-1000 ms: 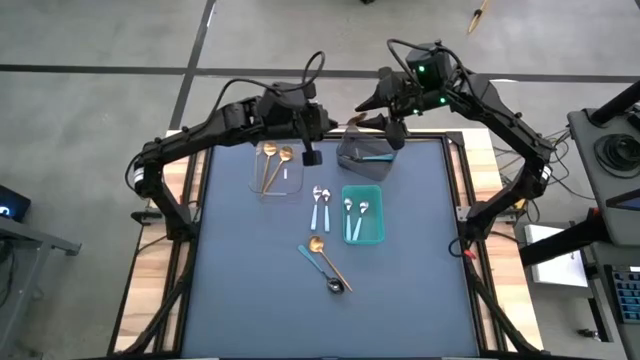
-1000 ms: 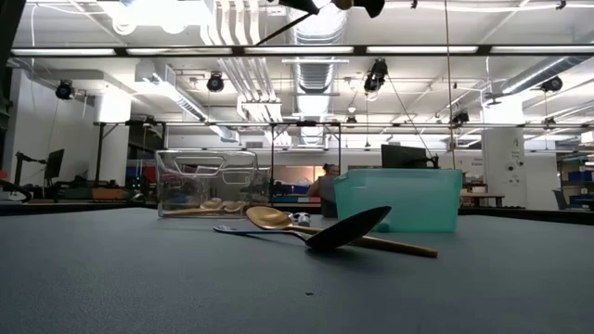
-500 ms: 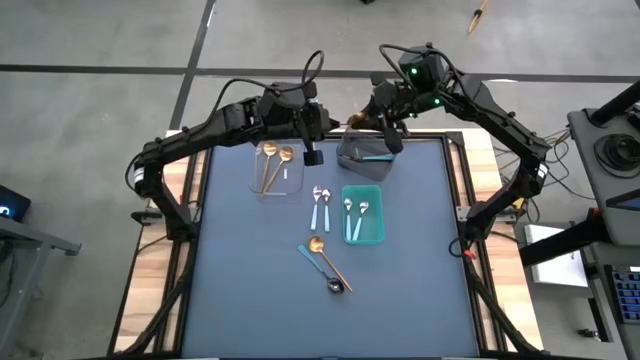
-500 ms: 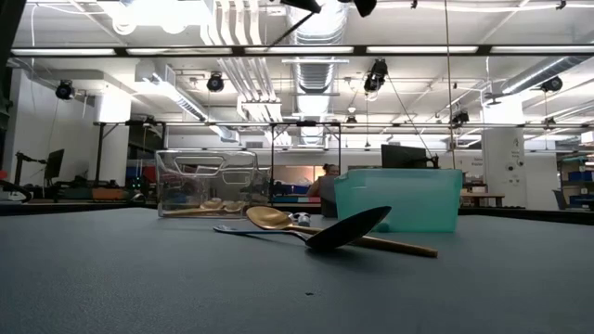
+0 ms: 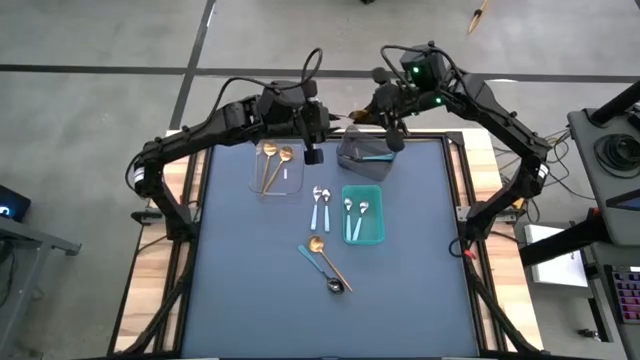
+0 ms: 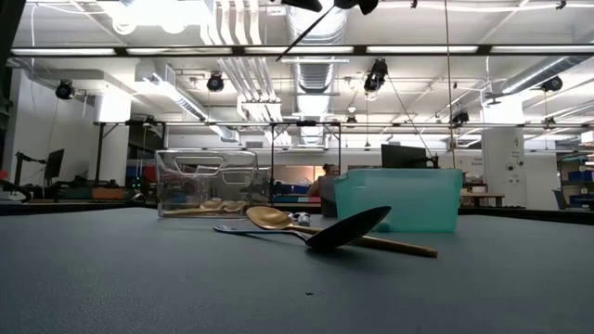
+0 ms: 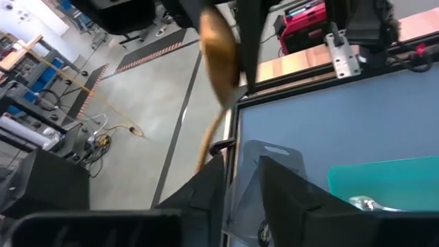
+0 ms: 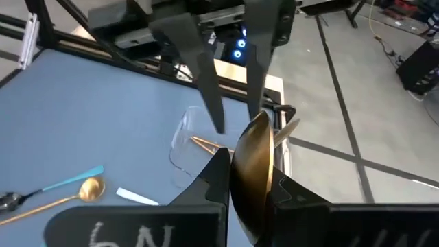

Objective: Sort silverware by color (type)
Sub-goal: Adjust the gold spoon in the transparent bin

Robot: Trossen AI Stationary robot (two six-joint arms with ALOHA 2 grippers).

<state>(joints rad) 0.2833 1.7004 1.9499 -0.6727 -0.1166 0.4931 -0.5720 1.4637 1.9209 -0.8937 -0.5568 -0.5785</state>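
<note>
Right gripper [image 8: 236,180] is clamped on a gold spoon [image 8: 251,165], held aloft at the table's far edge. Left gripper [image 5: 312,155] faces it, fingers apart, above the clear bin [image 5: 276,167].

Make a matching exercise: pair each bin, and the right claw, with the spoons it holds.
1. clear bin
2. grey bin
3. teal bin
4. right claw

A. two light-blue-handled spoons
B. single gold spoon
C. teal-handled spoon
D. two gold spoons

Pairs: 1-D, 2-C, 3-A, 4-B.
</note>
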